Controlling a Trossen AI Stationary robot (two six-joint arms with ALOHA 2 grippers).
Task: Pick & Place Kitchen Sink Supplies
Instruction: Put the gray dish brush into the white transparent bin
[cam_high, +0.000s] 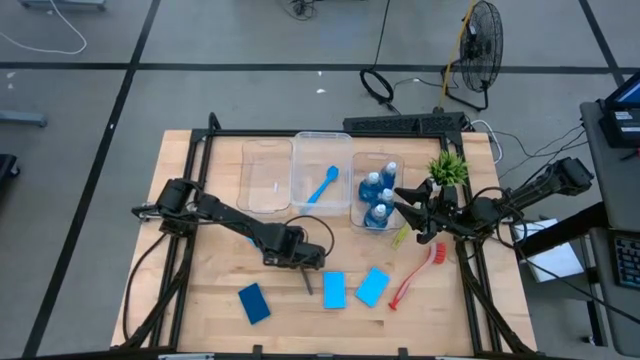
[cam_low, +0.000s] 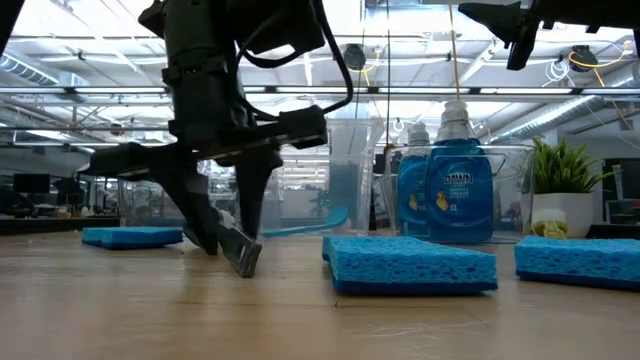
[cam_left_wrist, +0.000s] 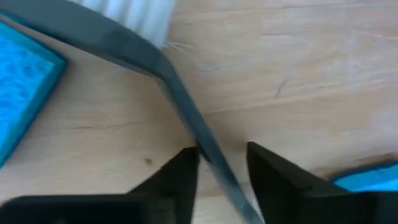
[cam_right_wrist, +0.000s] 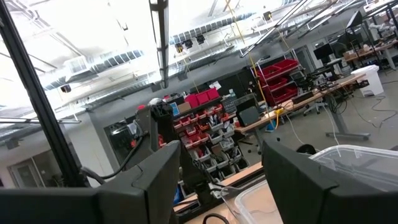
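My left gripper (cam_high: 303, 262) (cam_left_wrist: 222, 168) is low over the table's middle. It points down and is open, astride the handle of the grey brush (cam_high: 308, 281) (cam_low: 238, 248), whose white bristles (cam_left_wrist: 134, 14) show ahead. Three blue sponges lie flat on the near table: a darker one (cam_high: 254, 303) and two lighter ones (cam_high: 334, 289) (cam_high: 372, 286). A fourth sponge is partly hidden by my left arm. The red brush (cam_high: 415, 275) and the yellow-green brush (cam_high: 402, 236) lie on the table's right. The blue brush (cam_high: 322, 184) lies in the middle bin, and the blue bottles (cam_high: 380, 195) stand in the right bin. My right gripper (cam_high: 404, 210) (cam_right_wrist: 217, 180) hangs open, raised beside the bottles. My left gripper comes from above, its fingers across the grey brush's handle (cam_left_wrist: 205, 149) near the bend below the head. One fingertip (cam_left_wrist: 186, 165) lies against the handle and the other stands clear of it. The brush sits tilted, its lower end (cam_low: 250, 266) on the table.
Three clear bins (cam_high: 266, 180) (cam_high: 318, 160) (cam_high: 362, 165) stand in a row at the far side. A small potted plant (cam_high: 447, 168) stands to their right. Bare wood shows on the table's left and along the near edge.
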